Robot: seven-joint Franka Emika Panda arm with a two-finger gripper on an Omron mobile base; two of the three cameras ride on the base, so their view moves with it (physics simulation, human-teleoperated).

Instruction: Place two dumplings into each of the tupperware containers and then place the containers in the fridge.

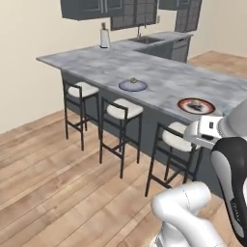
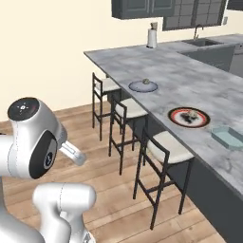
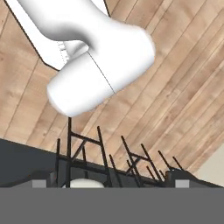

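On the counter's near edge, a tupperware container lies well apart from the wide-open hand.

The long grey marbled stone counter runs from the near right to the far left. On it sit 3 things in a row near its stool-side edge: a round blue-grey plate with a small lump on it farthest along, a round red-and-black-rimmed plate nearer, and a shallow translucent blue-green plastic box nearest. At the far end stands a white upright holder.
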